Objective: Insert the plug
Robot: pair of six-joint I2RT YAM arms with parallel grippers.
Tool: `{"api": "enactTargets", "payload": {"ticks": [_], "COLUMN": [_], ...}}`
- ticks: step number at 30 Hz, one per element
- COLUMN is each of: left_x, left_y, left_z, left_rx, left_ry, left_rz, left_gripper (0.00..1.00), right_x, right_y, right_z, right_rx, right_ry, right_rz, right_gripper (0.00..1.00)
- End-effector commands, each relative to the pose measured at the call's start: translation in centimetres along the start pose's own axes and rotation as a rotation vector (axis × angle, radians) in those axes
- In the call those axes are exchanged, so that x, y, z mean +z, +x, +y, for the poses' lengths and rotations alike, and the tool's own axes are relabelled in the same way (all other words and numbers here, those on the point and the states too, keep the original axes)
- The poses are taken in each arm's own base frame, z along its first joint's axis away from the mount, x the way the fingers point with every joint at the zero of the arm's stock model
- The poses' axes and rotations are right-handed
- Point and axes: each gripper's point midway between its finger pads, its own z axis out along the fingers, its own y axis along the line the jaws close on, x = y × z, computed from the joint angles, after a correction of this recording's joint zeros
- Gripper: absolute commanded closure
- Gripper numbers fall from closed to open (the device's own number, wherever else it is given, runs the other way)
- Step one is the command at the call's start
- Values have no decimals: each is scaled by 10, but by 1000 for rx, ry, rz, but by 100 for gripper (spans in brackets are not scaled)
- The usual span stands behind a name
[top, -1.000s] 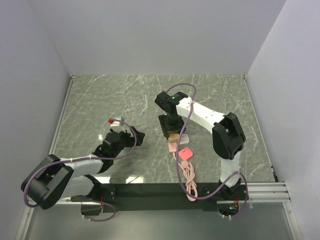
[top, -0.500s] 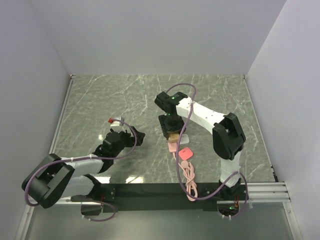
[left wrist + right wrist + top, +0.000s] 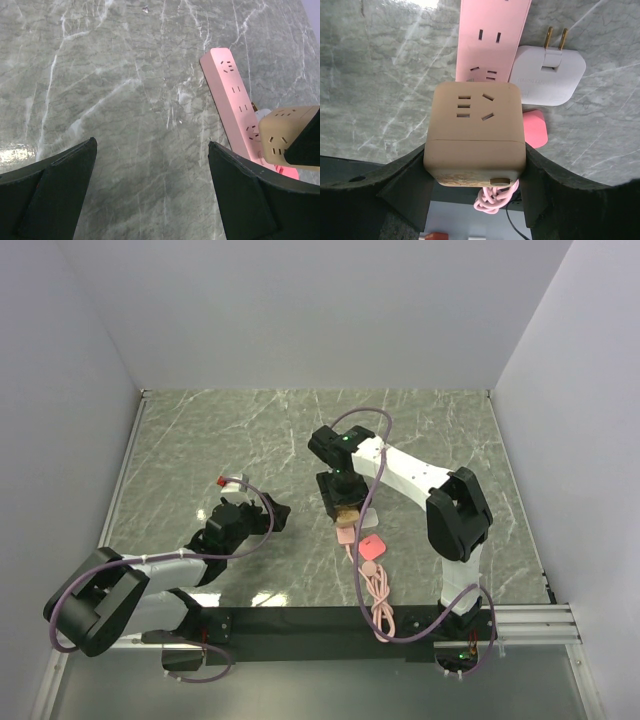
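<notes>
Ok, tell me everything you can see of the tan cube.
The tan cube is a matte, plastic-looking block with rounded corners. Its faces carry socket slots, a seam crosses one, and a small oblong recess sits on its near side. The right gripper clamps two opposite sides, holding it over one end of the pink power strip; whether they touch cannot be told.

The tan cube (image 3: 475, 132) is smooth, matt plastic. Next to the cube, the power strip (image 3: 492, 30) and plug (image 3: 535, 129) are smooth pink plastic, and the white adapter (image 3: 547, 75) is matt plastic with shiny brass-coloured metal prongs (image 3: 555, 37). The tabletop (image 3: 380, 75) beneath the cube is glossy and marble-veined.
</notes>
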Motion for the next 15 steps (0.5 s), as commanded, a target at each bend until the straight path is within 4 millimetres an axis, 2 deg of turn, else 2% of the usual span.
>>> {"api": "enactTargets", "payload": {"ticks": [1,4,15], "left_x": [4,4,7], "left_y": [-14,-15,-11], "left_z": [-12,-11,-9], "left_rx": [-11,-10,-6], "left_ry": [41,37,30], "left_rz": [-44,-44,-33], "left_gripper": [1,1,1], "right_x": [-13,-9,-7], "right_y": [2,4,-10], "right_z": [0,-2,-3], "right_rx": [2,-1,-10], "right_ry": [-11,-1,-1], "right_rz": [-35,-25,-41], "right_gripper": [100,100,100]}}
